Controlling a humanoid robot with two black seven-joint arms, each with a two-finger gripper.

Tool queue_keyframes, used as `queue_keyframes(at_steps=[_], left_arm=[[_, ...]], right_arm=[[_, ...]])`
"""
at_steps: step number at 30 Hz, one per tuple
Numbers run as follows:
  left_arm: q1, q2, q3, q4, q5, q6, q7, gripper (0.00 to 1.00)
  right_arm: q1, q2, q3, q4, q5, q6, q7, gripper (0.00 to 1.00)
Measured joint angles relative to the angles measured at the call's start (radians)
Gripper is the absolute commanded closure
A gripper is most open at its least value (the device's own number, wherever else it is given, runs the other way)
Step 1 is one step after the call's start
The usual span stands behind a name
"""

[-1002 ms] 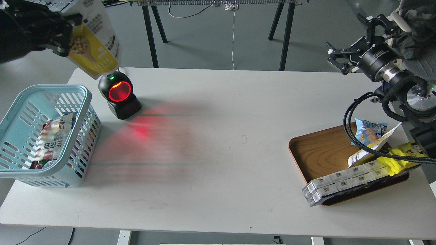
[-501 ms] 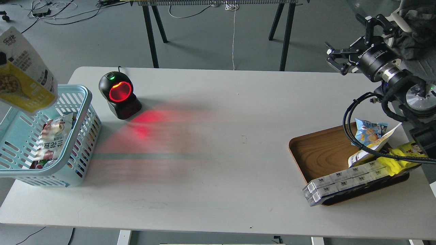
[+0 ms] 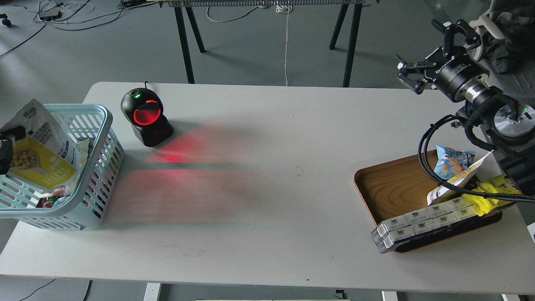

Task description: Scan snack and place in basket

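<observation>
The snack (image 3: 36,154), a pouch with a yellow lower front, a round picture of pale beans and a white top, sits tilted inside the light blue basket (image 3: 105,125) at the table's left end, above other packets. My left gripper (image 3: 5,149) shows only as dark fingers at the left edge of the head view, closed on the pouch's left side. My right gripper (image 3: 421,49) is open and empty, raised above the table's far right corner, far from the snack.
A black scanner (image 3: 146,117) with a glowing red window stands right of the basket and casts red light on the table. A brown wooden tray (image 3: 388,184) at the right holds a blue pouch (image 3: 453,161), a yellow packet (image 3: 493,191) and white boxes (image 3: 418,223).
My left gripper has carried the snack from near the scanner leftward and down into the basket. My right gripper has barely moved.
</observation>
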Motion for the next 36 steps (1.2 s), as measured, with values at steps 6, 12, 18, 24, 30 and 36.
queue_keyframes(at_steps=[6,12,18,24,30,36], left_arm=[[0.000,-0.022,0.036,0.029,-0.004,0.030,0.000,1.00],[0.001,-0.030,0.038,0.035,-0.005,0.032,0.003,0.85],[0.001,-0.047,0.038,0.063,-0.011,0.034,0.004,0.01],[-0.009,-0.079,0.005,0.094,-0.123,0.048,0.001,0.01],[-0.014,-0.074,-0.146,0.133,-0.217,0.044,-0.016,0.01],[-0.015,-0.077,-0.286,0.180,-0.395,0.036,-0.021,0.01]], right_arm=[[-0.002,0.003,0.000,-0.001,-0.001,0.000,0.000,0.01],[0.000,0.009,0.000,-0.001,-0.002,-0.001,0.000,0.01],[0.012,0.011,0.000,0.000,-0.002,-0.010,0.000,0.01],[0.024,0.024,0.001,0.004,-0.003,-0.018,-0.001,0.01],[0.041,0.025,0.001,0.009,-0.013,-0.019,-0.002,0.01],[0.044,0.025,0.001,0.032,-0.014,-0.020,-0.002,0.01]])
